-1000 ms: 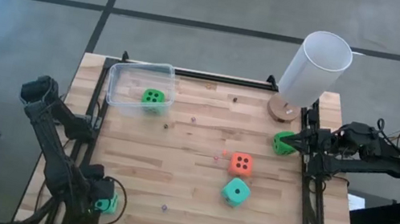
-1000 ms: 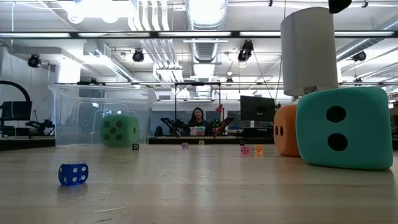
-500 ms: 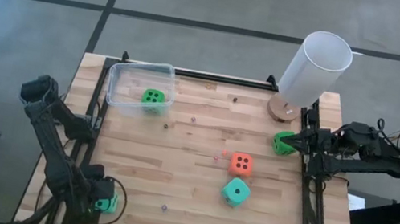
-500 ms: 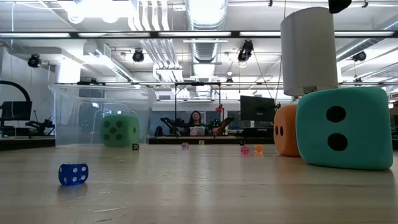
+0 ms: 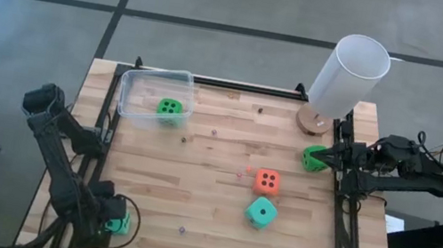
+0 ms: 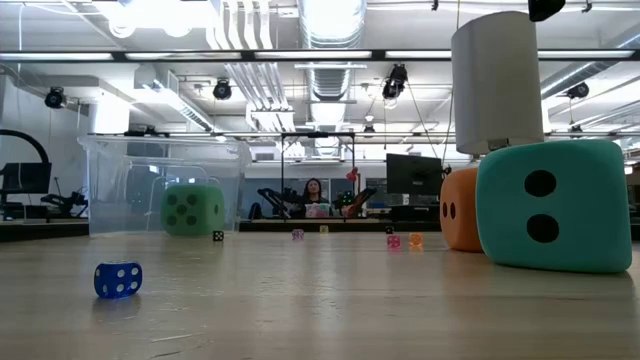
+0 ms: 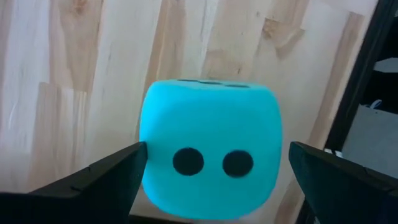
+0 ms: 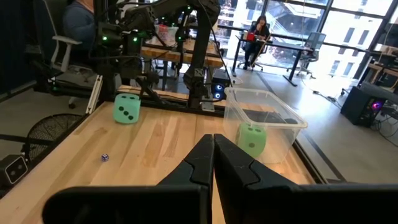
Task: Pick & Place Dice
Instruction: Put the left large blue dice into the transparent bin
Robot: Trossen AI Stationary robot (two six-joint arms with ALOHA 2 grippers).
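– Teal soft cube with black pips (image 7: 210, 118) fills the left wrist view, two pips facing the camera, resting on the pale wooden table (image 7: 93, 62). Where is the left gripper (image 7: 216, 152)?

– Above it. Its dark fingers stand wide apart at the frame's lower corners, one on either side of the cube. One is at the cube's edge; the other shows a strip of wood between. Nothing is clamped. I judge this to be the pick step: the next move calls for lowering around the cube, closing squarely on the two side faces, then lifting.

– And from above?

– The high view puts that gripper at the lower left, by the table's edge. Further in, a second teal die (image 5: 261, 212) and an orange die (image 5: 266, 182) lie right of centre, close together. At the right edge the right gripper (image 5: 331, 156) is pinched shut on nothing, its tips high above a bright green die (image 5: 313, 158), not touching it.

– The goal?

– Probably the clear plastic tub (image 5: 158, 71) at the upper left, with one green die (image 5: 170, 108) already inside.

– What does the low view add?

– No arm at all, but a tiny blue die (image 6: 118, 279) at its lower left, a mere speck from above, and far off a seated person (image 6: 318, 190). Only the wrist view shows the gap at the fingers.
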